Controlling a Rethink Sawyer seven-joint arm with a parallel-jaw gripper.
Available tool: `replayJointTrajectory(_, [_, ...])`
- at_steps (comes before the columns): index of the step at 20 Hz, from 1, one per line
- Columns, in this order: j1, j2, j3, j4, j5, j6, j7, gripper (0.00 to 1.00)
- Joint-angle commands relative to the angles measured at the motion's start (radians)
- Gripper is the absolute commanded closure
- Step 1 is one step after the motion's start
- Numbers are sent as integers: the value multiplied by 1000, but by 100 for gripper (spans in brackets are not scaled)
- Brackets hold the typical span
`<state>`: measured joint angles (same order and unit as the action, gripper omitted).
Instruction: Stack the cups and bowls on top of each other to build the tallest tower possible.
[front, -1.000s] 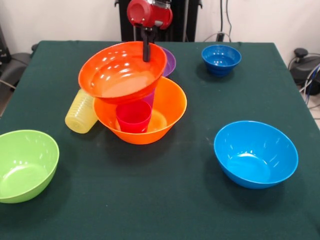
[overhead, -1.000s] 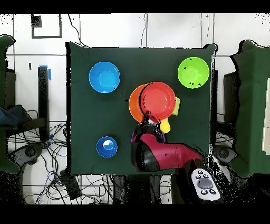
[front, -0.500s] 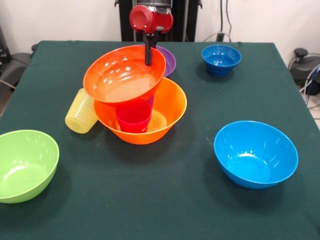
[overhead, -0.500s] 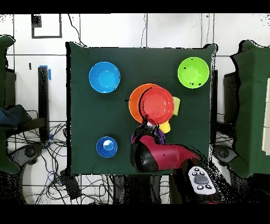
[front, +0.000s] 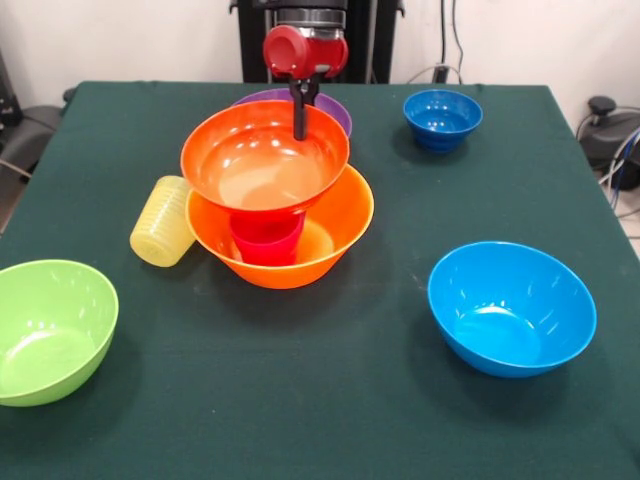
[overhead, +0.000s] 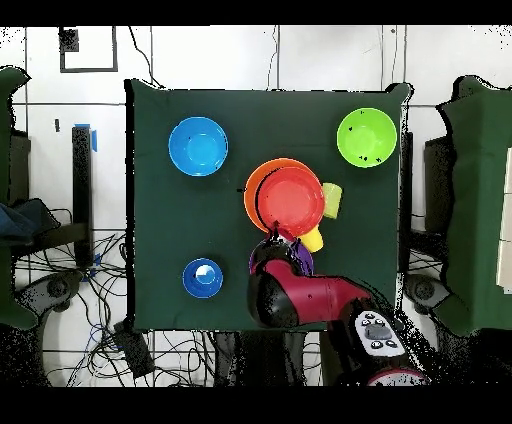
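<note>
Claw (front: 299, 128) pinched on far rim of red-orange bowl (front: 262, 160), held level over red-pink cup (front: 266, 240) inside orange-yellow bowl (front: 335, 225) at mid-bench (front: 330, 400). Best centred above the cup, lowered slowly, released only once settled. Pale yellow cup (front: 160, 222) lying on its side alongside.

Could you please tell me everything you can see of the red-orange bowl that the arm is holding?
The red-orange bowl is glossy, round, plastic-looking and open side up, nearly level. The tool grips its far rim, one dark finger showing inside the wall. It sits over the larger orange-yellow bowl, above the red-pink cup standing in that bowl; whether it touches the cup cannot be told. A purple bowl shows behind it.
</note>
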<state>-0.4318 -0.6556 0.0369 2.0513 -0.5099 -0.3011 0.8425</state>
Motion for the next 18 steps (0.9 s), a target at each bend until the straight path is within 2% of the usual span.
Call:
replayJointTrajectory(1, [23, 47, 25, -63, -32, -35, 194, 100])
replayJointTrajectory(18, [38, 67, 8, -65, -22, -63, 199, 100])
